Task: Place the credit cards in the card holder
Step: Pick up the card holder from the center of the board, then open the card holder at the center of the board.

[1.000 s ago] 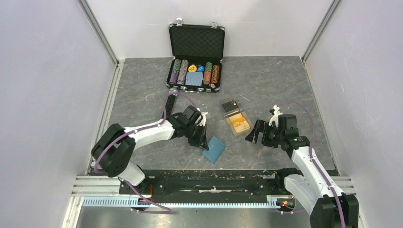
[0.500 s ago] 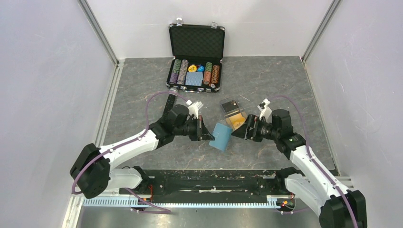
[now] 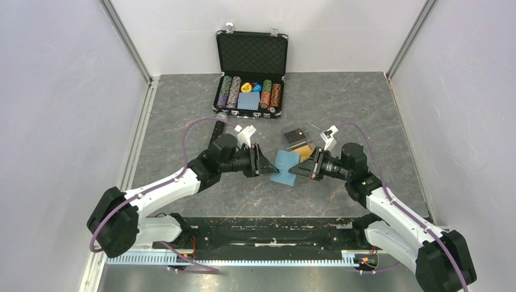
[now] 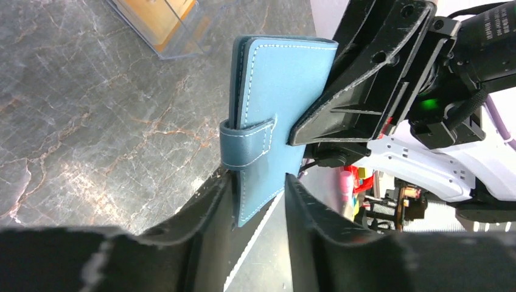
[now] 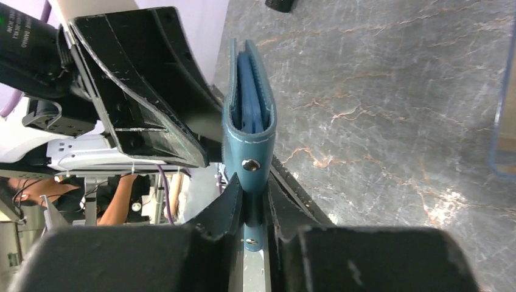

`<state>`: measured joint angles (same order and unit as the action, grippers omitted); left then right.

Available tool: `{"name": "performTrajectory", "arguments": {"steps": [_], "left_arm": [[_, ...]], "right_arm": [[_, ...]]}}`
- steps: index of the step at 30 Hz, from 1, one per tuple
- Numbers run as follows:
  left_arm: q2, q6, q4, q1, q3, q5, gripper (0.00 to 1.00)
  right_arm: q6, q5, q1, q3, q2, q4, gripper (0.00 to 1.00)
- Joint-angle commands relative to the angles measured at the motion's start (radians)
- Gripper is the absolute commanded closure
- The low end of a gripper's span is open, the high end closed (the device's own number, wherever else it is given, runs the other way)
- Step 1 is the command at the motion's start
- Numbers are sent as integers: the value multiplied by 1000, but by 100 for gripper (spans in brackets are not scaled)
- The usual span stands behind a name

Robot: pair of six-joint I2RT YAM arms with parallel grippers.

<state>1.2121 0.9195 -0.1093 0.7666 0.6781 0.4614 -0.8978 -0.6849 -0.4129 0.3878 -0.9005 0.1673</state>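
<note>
The teal-blue card holder (image 3: 285,168) hangs above the table between my two grippers, folded shut with its snap tab fastened. My right gripper (image 3: 299,167) is shut on its spine side, the jaws pinching it (image 5: 248,115) from both sides. My left gripper (image 3: 266,165) is open around the opposite edge (image 4: 280,91), with a gap showing beside one finger. The orange-yellow credit cards (image 3: 306,151) lie in a clear plastic box behind the grippers; in the left wrist view the cards (image 4: 161,18) show at the top.
A black chip case (image 3: 251,73) stands open at the back with rows of poker chips and a blue-grey deck. The clear box's dark lid (image 3: 294,135) lies by the cards. Enclosure walls (image 3: 134,55) close in the left, right and back sides.
The left arm lifted the card holder off the table towards the middle. The right gripper moved in and shut on it. The left jaws have opened.
</note>
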Motion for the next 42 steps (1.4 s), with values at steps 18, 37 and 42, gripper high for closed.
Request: {"name": "performTrajectory", "arguments": {"steps": [18,37,42], "left_arm": [[-9,-312,480,37,265,-143,8],[410,-534,907,510,814,-839,15],[468,-533,906,552,841,-913,19]], "right_arm": [[74,89,-9,134,-17,-200,100],[-101,133,-9,189,-59,-341,100],[-123,118,-8,197,-63,-341,100]]}}
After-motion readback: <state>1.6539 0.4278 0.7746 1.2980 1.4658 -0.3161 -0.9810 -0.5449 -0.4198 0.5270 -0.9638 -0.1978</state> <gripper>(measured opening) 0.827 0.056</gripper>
